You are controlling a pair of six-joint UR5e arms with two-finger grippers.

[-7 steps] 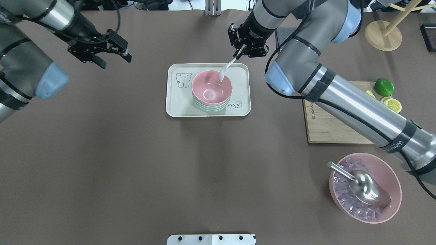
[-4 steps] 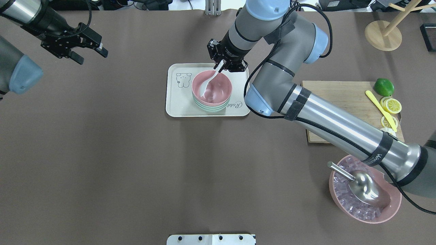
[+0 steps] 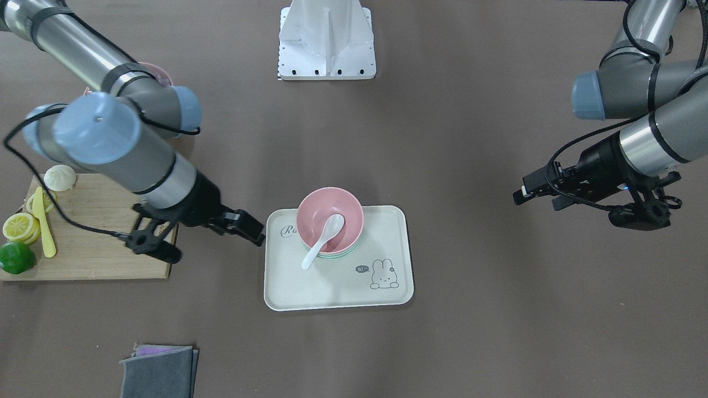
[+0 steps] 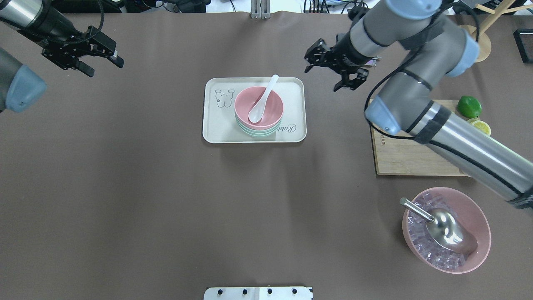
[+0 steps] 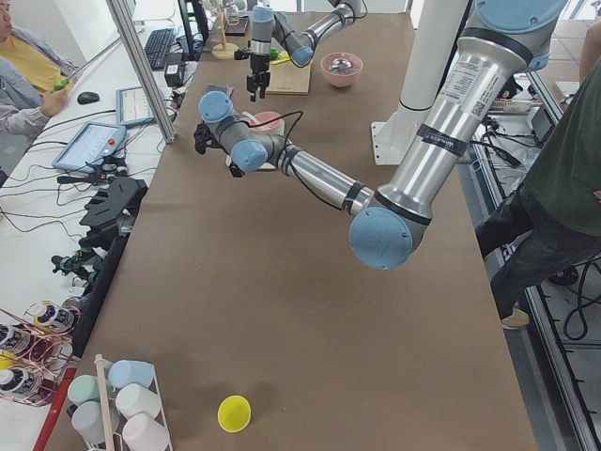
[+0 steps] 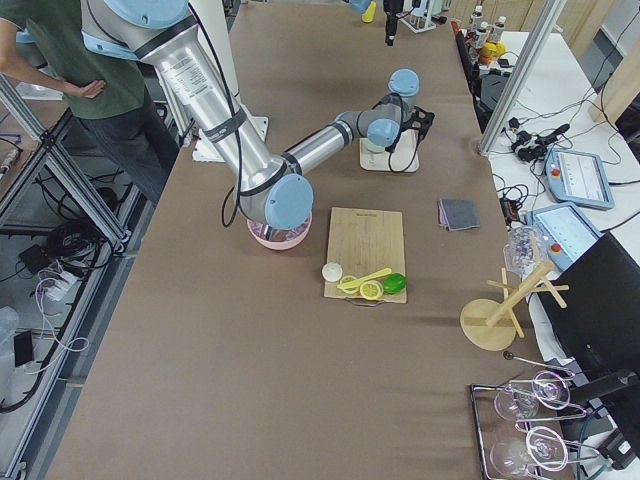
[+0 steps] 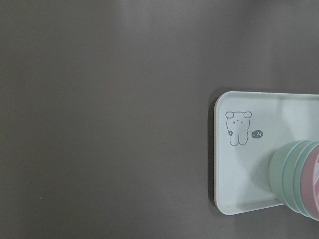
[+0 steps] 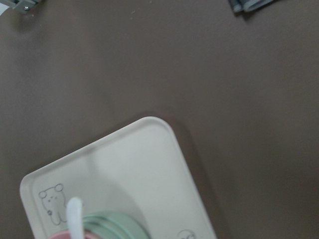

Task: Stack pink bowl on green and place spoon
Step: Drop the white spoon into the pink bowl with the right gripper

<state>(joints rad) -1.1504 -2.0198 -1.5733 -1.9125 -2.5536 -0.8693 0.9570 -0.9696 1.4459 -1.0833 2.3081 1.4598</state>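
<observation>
The pink bowl (image 4: 266, 114) sits nested on the green bowls (image 4: 255, 132) on the cream tray (image 4: 216, 125). The white spoon (image 4: 262, 102) lies in the pink bowl, its handle over the far rim. My right gripper (image 4: 329, 73) is open and empty, right of the tray's far corner. My left gripper (image 4: 104, 68) is open and empty at the far left. In the front view the bowl (image 3: 318, 213), spoon (image 3: 323, 237), right gripper (image 3: 213, 243) and left gripper (image 3: 536, 198) all show. The right wrist view shows the spoon's handle (image 8: 74, 214).
A wooden cutting board (image 4: 399, 154) with a lime (image 4: 469, 106) and lemon slices lies at the right. A pink bowl of ice with a metal scoop (image 4: 445, 229) stands at the near right. A wooden stand (image 4: 468, 41) is at the far right, a grey cloth (image 3: 157, 373) beyond the tray.
My right gripper lowered the spoon into the pink bowl, let it go and moved off to the right. My left arm drew back to the far left.
</observation>
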